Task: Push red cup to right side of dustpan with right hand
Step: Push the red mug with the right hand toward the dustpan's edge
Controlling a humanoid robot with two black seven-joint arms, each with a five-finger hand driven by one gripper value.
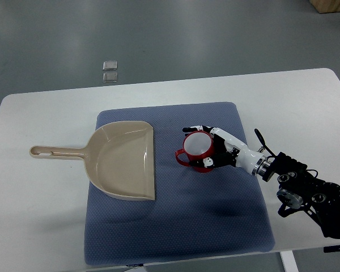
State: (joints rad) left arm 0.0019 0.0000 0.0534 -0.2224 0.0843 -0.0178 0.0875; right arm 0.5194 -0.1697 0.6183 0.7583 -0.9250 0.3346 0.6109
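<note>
A red cup (196, 148) with a white inside stands upright on the blue mat (215, 215), its handle pointing left toward the dustpan. The beige dustpan (124, 160) lies on the mat's left part, handle stretching left, its open mouth facing the cup. A narrow strip of mat separates cup and dustpan. My right hand (208, 146) comes in from the lower right and sits against the cup's right side, fingers curved around its far and near walls. The left arm does not show.
The mat lies on a white table (39, 226). Two small grey squares (110, 71) sit on the floor beyond the table's far edge. Bare mat stretches in front of the cup and hand.
</note>
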